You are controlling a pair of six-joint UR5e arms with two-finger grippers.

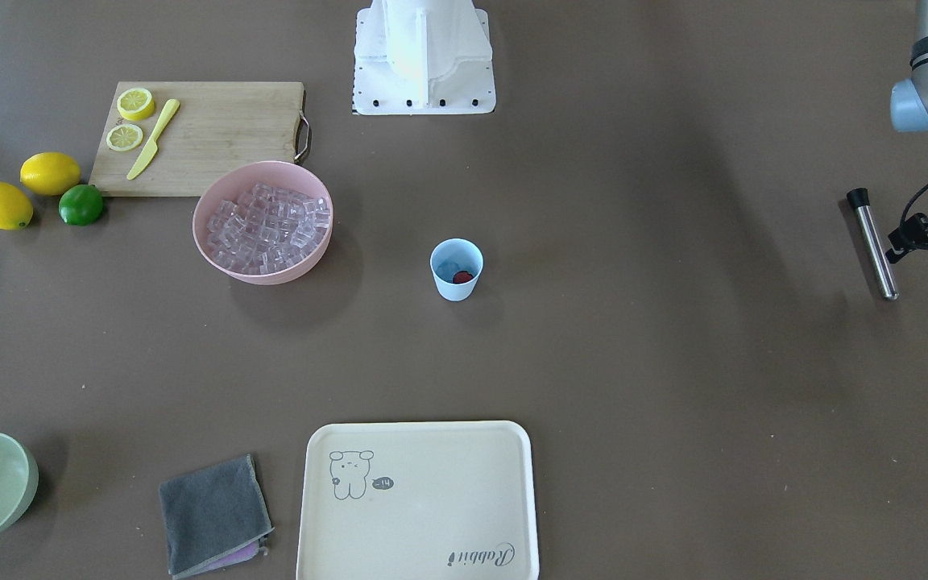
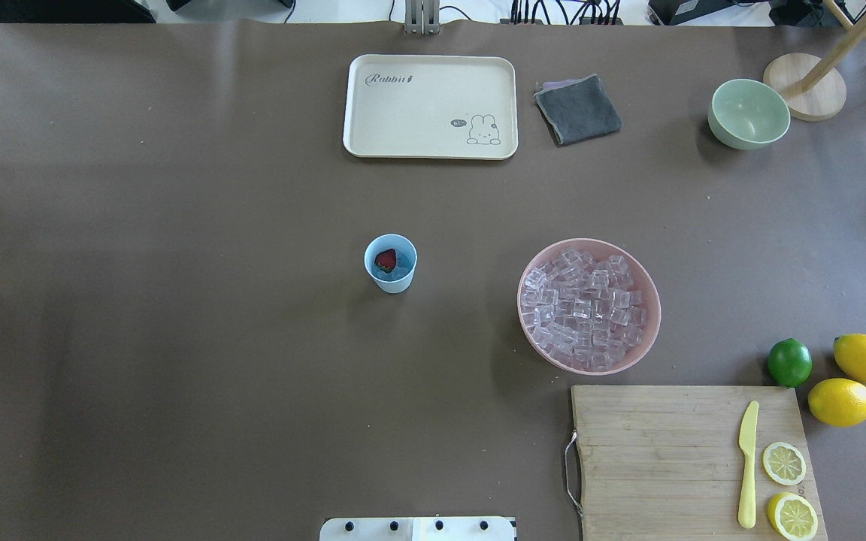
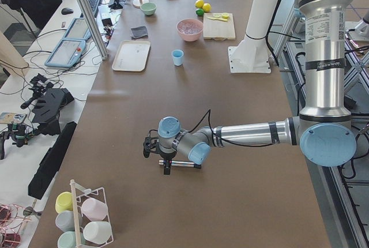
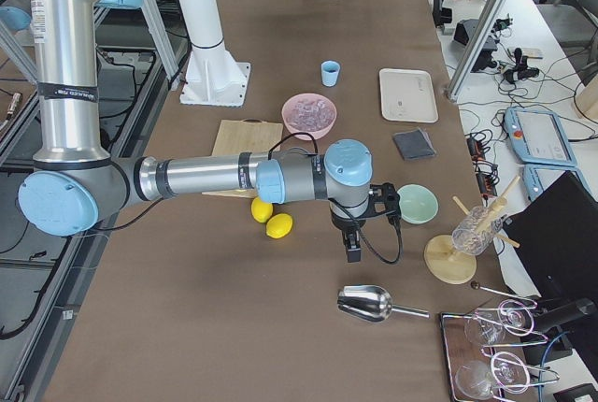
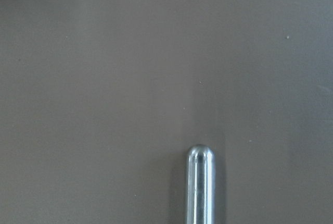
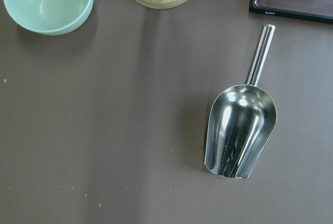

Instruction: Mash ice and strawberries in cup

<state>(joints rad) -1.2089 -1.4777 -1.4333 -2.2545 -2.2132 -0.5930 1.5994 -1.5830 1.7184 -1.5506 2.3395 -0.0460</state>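
Pink bowl (image 2: 652, 308) of ice (image 2: 583, 304); strawberry (image 2: 386, 260) in cup (image 2: 394, 286).

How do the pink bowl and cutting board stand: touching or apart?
Apart. Overhead view shows bare table between pink bowl and cutting board.

My left hand (image 1: 899, 244) is at the front view's right edge, its fingers open. My right hand (image 4: 353, 251) shows only from the side, its fingers open. My left wrist view cuts the metal rod (image 5: 201, 185) off at its bottom edge. What lies under the strawberry (image 2: 386, 260) in the cup (image 2: 396, 284) is too small to make out.
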